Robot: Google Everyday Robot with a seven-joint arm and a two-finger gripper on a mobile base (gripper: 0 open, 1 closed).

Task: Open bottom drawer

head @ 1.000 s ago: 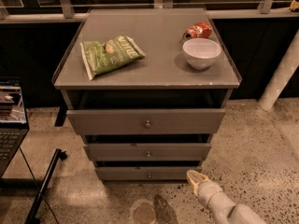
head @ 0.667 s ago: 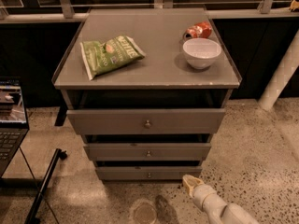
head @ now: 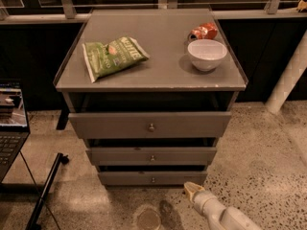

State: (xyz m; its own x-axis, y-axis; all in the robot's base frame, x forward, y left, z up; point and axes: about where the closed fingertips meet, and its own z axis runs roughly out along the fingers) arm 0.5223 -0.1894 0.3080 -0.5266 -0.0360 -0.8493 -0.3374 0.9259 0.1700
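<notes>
The bottom drawer [head: 152, 178] is the lowest and narrowest of three grey fronts, with a tiny round metal knob [head: 153, 179] at its centre. It stands slightly out from the cabinet, with a dark gap above it. My gripper [head: 193, 189], with a yellowish tip on a white arm, reaches in from the lower right. It is just below and slightly left of the bottom drawer's right end, close to the floor, and holds nothing.
The middle drawer [head: 151, 155] and top drawer [head: 149, 124] also stand partly out. A green chip bag [head: 112, 56], a white bowl [head: 207, 54] and a red can [head: 204, 31] lie on the cabinet top. A laptop [head: 10, 123] and a black pole [head: 45, 190] are at left, a white post [head: 288, 78] at right.
My gripper has moved a little to the left and lower, closer to the bottom drawer's right end. The drawers have not moved.
</notes>
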